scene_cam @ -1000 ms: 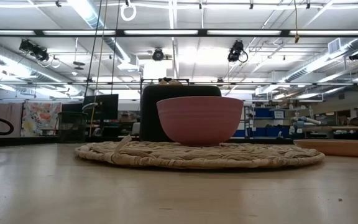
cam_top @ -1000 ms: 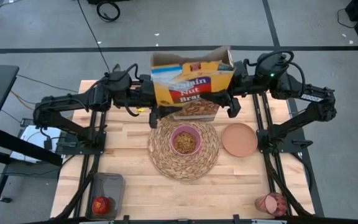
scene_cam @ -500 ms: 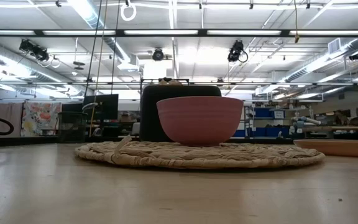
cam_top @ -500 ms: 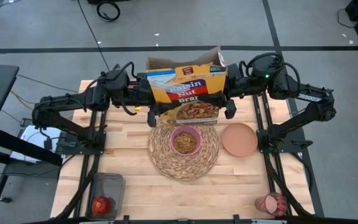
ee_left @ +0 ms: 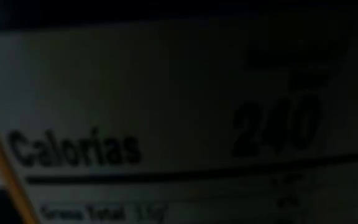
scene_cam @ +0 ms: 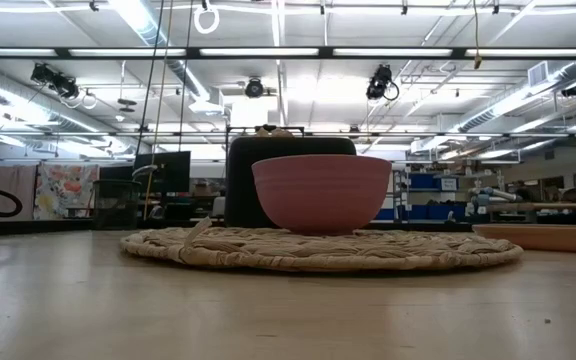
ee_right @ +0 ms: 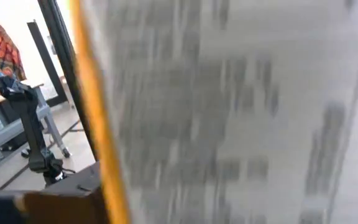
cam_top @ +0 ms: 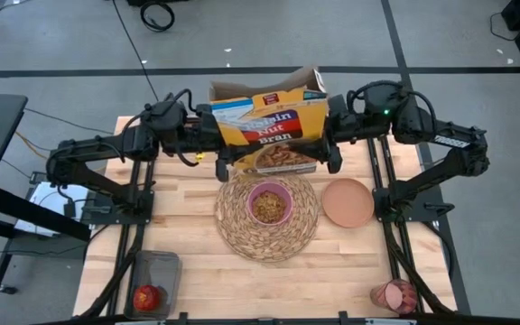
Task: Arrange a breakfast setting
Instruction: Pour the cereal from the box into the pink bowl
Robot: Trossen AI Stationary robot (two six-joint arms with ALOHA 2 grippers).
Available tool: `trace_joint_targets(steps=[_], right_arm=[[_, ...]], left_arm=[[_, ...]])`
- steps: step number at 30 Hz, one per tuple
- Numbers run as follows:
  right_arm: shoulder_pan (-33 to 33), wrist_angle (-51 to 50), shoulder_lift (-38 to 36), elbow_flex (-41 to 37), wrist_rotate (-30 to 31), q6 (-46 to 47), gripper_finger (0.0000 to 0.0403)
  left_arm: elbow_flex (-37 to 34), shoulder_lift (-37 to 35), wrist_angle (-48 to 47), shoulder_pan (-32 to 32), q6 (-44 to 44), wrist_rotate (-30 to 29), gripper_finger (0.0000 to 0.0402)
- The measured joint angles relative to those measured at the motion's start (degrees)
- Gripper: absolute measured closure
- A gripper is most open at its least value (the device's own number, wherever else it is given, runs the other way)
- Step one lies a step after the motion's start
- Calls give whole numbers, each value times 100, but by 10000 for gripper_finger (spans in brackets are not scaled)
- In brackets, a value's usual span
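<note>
The yellow cereal box (cam_top: 269, 131) hangs upright in the air over the far rim of the woven placemat (cam_top: 242, 230), its open flaps up. My left gripper (cam_top: 219, 161) is shut on the box's left edge. My right gripper (cam_top: 334, 155) stands at its right edge. Each wrist view is filled by one of the box's printed narrow sides (ee_left: 179, 124) (ee_right: 229, 112). The pink bowl (cam_top: 267, 205), with cereal in it, stands on the placemat. The salmon plate (cam_top: 348, 202) lies on the table right of the mat. My left gripper holds the cereal box at its left narrow side, low down (cam_top: 223, 155). It comes in level from the table's left. One dark finger (cam_top: 221, 170) shows against the front face; the other is hidden behind the box. The box is upright and lifted clear of the table.
The red apple (cam_top: 148, 295) sits in a black mesh tray (cam_top: 156, 266) at the near left corner. The pink tumbler (cam_top: 394, 294) is at the near right corner. In the low view a black object (scene_cam: 243, 180) stands behind the bowl (scene_cam: 320, 192).
The cereal box, tipped with its top toward the table's right a second ago, has turned back upright and drawn slightly toward the far edge. Both arms have kept their places at its two edges.
</note>
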Motion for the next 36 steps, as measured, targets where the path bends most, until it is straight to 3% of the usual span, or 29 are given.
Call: trace_joint_targets(steps=[5,9,13,24,36], right_arm=[[0,-212,-8,0,-4,-306,40],[-8,-175,-6,0,11,-336,42],[-44,-178,-6,0,11,-365,78],[-118,-113,-1,-5,11,-531,239],[-225,-234,-54,-33,188,-525,253]], left_arm=[[115,-21,-16,2,59,-41,198],[119,-34,19,4,67,-43,196],[119,-34,86,4,73,-41,196],[135,-36,242,4,146,-71,174],[158,-545,-89,10,274,-488,92]])
